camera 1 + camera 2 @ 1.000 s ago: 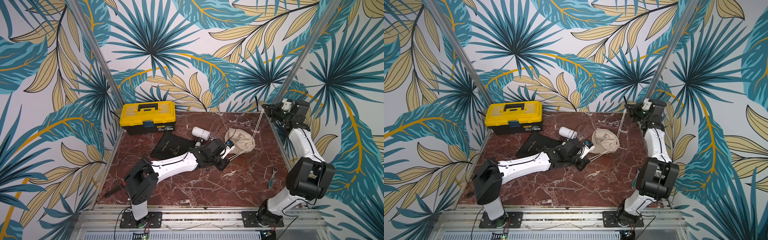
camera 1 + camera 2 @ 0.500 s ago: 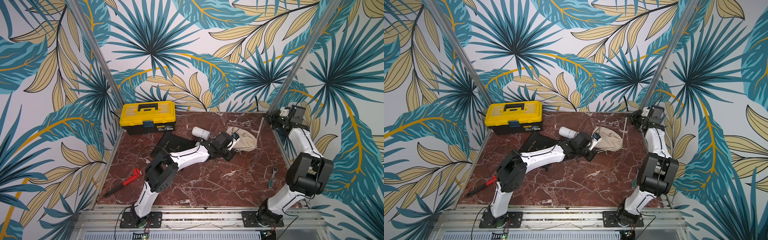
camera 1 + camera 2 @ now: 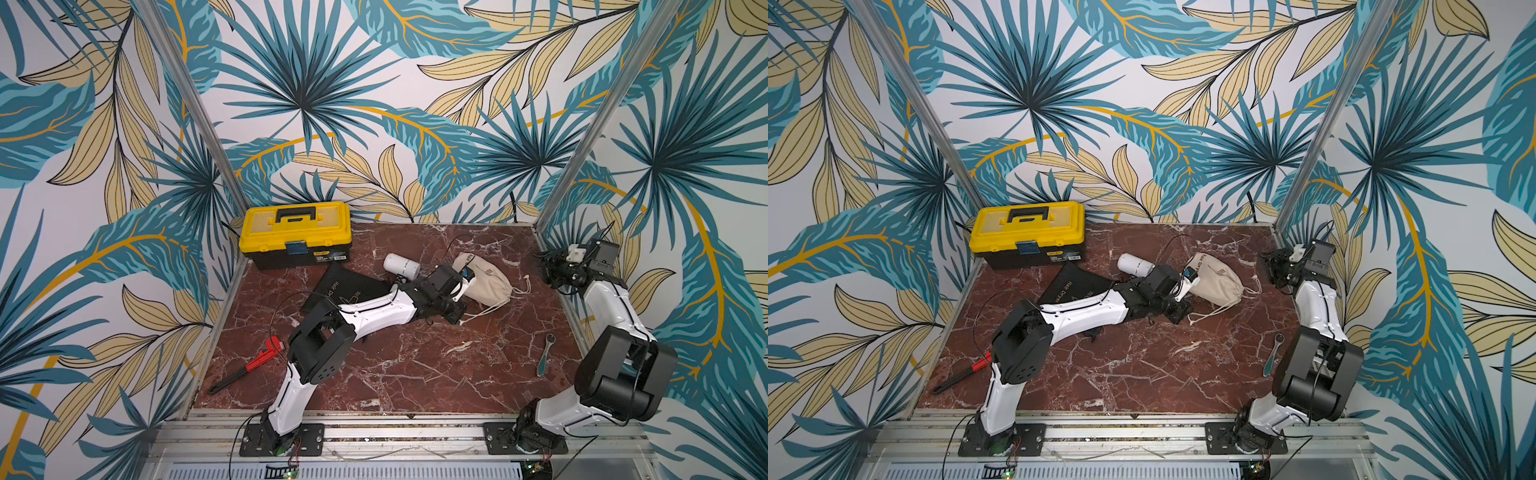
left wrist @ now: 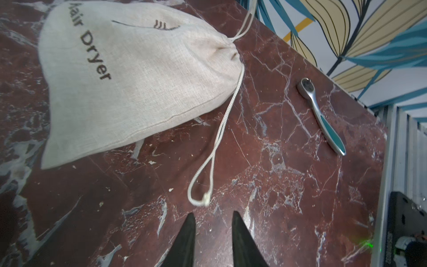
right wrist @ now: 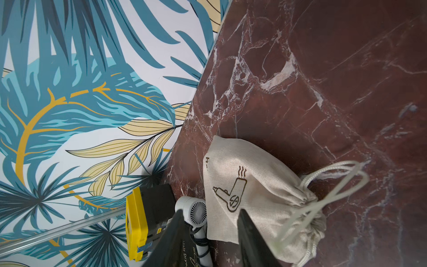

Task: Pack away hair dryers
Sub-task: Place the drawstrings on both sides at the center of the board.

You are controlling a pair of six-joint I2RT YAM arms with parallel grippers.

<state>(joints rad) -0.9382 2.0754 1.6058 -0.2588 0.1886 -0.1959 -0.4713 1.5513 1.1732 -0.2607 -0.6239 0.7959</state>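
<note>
Reading the red-brown marble table (image 3: 415,374) in the top views as a clock face, with twelve at the back wall, the left gripper (image 4: 212,216) is hovering low just toward three o'clock of centre. Its two black fingers are standing apart with nothing between them. The knotted end of a white drawstring loop (image 4: 208,180) is lying just ahead of the fingertips, not touching them. The cord is running back to the cinched mouth of a bulging beige linen drawstring bag (image 3: 482,278) printed "Hair Dryer", lying at about two o'clock. What is filling the bag is hidden.

Just beside the bag, near twelve o'clock, the small white hair dryer (image 3: 401,266) is lying on its side. Its short cylindrical barrel is running roughly from ten to four o'clock. Its finned grille end is facing four o'clock, toward the bag, and the other end is pointing toward the yellow plastic toolbox (image 3: 297,235) at eleven. The slim handle and black cord are leading off toward the flat black fabric bag (image 3: 340,286), mostly hidden under the left arm.

The right gripper (image 5: 210,213) is hanging over the table's edge near two o'clock. Its fingers are spread and holding nothing, and it is looking across the bag toward nine.

A silver ratchet with a teal handle (image 3: 545,355) is lying at four o'clock, and a red-and-black pipe wrench (image 3: 257,361) at eight.
</note>
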